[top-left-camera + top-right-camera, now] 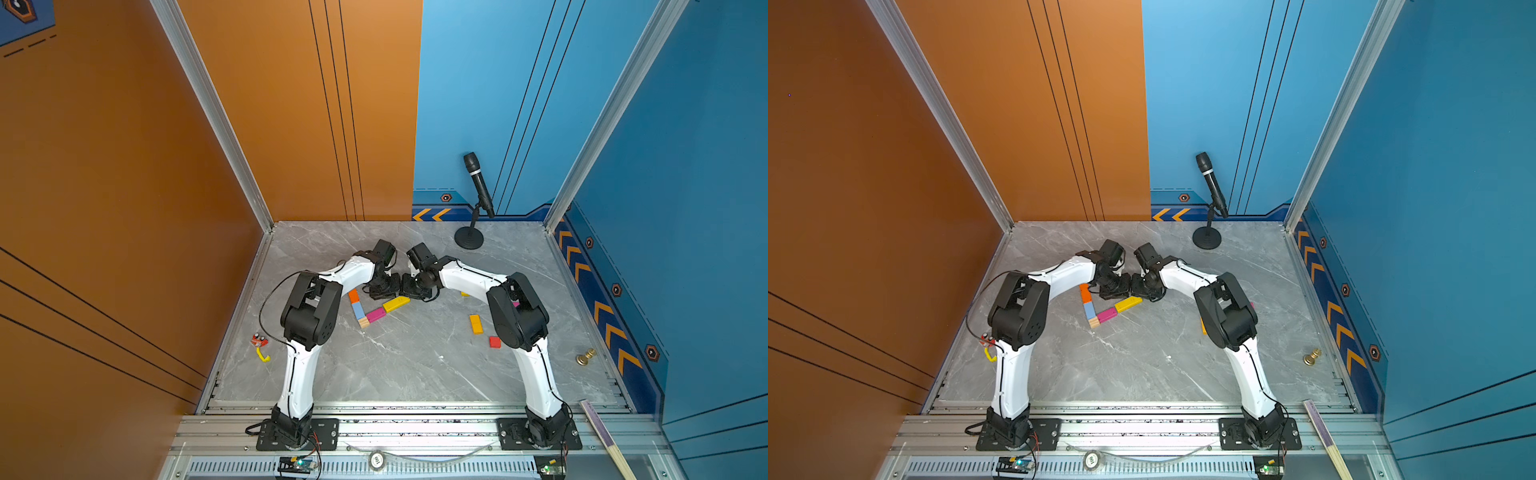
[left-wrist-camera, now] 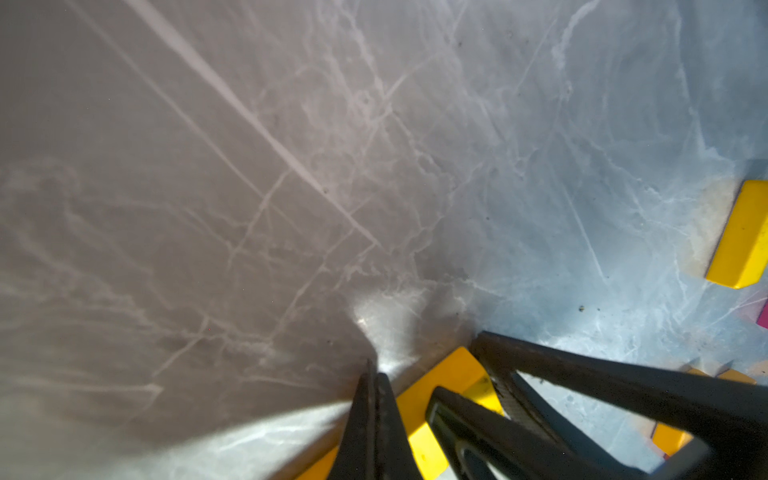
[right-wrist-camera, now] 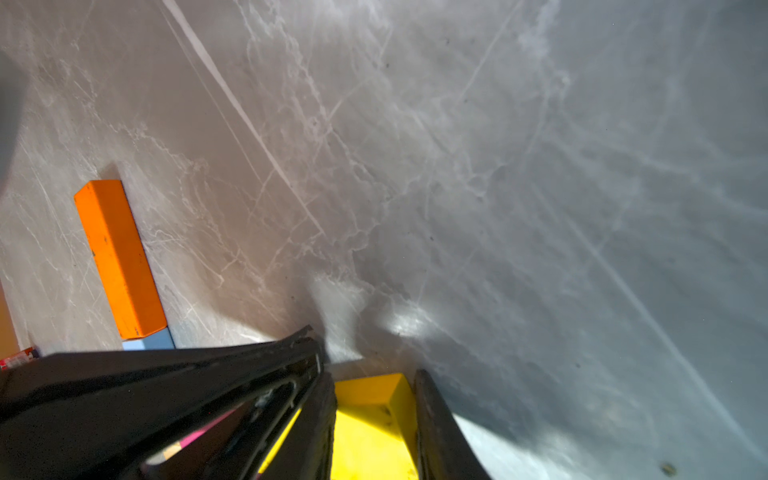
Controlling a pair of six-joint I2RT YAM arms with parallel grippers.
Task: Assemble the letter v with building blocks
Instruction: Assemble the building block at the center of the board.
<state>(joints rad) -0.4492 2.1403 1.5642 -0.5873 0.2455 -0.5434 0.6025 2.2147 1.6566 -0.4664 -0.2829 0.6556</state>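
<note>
Five building blocks (image 1: 1094, 322) lie flat on the marble table (image 1: 407, 370), joined into a V near its centre (seen in both top views).

- Vertex: plain wood block (image 1: 364, 323).
- Stroke toward 11 o'clock from the vertex: light blue block (image 1: 358, 310), then orange block (image 1: 353, 296), end to end.
- Stroke toward 2 o'clock: pink block (image 1: 375, 315), then yellow block (image 1: 395, 304), which look to touch.

Right gripper (image 3: 374, 372): its fingers straddle the 2 o'clock end of the yellow block but do not squeeze it yet. The block rests on the table.

Left gripper (image 2: 371, 372): its fingers are pressed together with nothing between them. The tips point down at the table just beside the yellow block, on its 11 o'clock side, close to the right gripper's near finger. Whether the tips touch the block cannot be told.

Loose pieces:
- An amber block (image 1: 476, 324) sits at 3 o'clock from the vertex, well apart from it.
- A red cube (image 1: 495, 342) sits near the amber block, at its 4 o'clock.
- A second yellow piece (image 1: 465, 294) shows beside the right forearm, mostly hidden.

Other items:
- A brass knob (image 1: 586, 356) lies near the table's 3 o'clock edge.
- A microphone (image 1: 478, 183) stands on its stand at the table's 1 o'clock corner region.
</note>
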